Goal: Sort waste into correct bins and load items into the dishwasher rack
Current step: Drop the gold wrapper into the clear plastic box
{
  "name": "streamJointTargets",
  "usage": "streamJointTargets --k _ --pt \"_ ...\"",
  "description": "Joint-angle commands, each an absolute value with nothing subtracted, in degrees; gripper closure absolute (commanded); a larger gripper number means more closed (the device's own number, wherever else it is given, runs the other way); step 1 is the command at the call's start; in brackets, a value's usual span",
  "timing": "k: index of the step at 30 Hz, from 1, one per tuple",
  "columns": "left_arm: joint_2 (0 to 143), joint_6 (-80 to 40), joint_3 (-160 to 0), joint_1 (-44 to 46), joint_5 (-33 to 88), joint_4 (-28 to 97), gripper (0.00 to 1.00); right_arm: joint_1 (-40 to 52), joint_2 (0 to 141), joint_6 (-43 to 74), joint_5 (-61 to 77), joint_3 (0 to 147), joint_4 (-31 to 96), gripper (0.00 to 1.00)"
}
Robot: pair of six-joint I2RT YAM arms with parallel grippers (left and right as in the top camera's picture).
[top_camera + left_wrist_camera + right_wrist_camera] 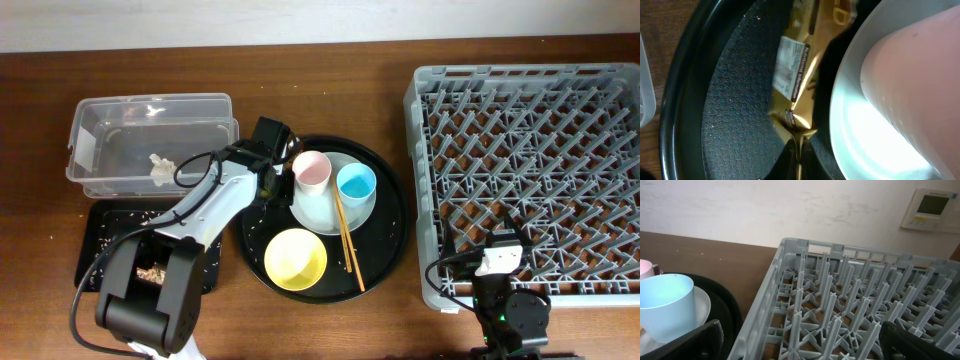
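Note:
My left gripper (799, 150) is shut on the brown-gold snack wrapper (795, 75), low over the round black tray beside the pale plate (865, 125) and pink cup (910, 60). In the overhead view it (272, 180) sits at the tray's left, next to the pink cup (312, 168), blue cup (356, 183), plate (320, 212), yellow bowl (295, 258) and chopsticks (347, 235). The tissue (160, 168) lies in the clear tub (150, 110). Food scraps (152, 272) lie in the black rectangular tray (100, 235). My right gripper (800, 345) is open and empty over the grey rack's (840, 295) front left corner.
The round black tray (385, 250) stands between the bins and the rack (530, 180). The clear tub stands behind the black rectangular tray at the left. The right wrist view shows the blue cup (665, 305) left of the rack wall.

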State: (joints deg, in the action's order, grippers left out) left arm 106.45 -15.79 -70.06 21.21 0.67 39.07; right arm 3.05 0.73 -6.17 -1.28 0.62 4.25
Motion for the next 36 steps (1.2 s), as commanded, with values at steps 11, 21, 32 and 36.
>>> streamJointTargets --k 11,21,32,36 --pt "89.0 -15.6 -70.2 20.1 -10.5 40.5 1.0 3.4 0.4 -5.9 -2.0 0.3 4.5 0.02" --pt "85.6 -17.5 -70.2 6.8 -13.6 39.5 1.0 3.4 0.4 -5.9 -2.0 0.3 4.5 0.01" --pt "92.7 -20.0 -70.2 -0.9 -9.9 36.2 0.99 3.4 0.4 -5.9 -2.0 0.3 4.6 0.02" --pt "94.8 -22.2 -70.2 -0.9 -9.9 33.4 0.95 3.4 0.4 -5.9 -2.0 0.3 4.5 0.02"
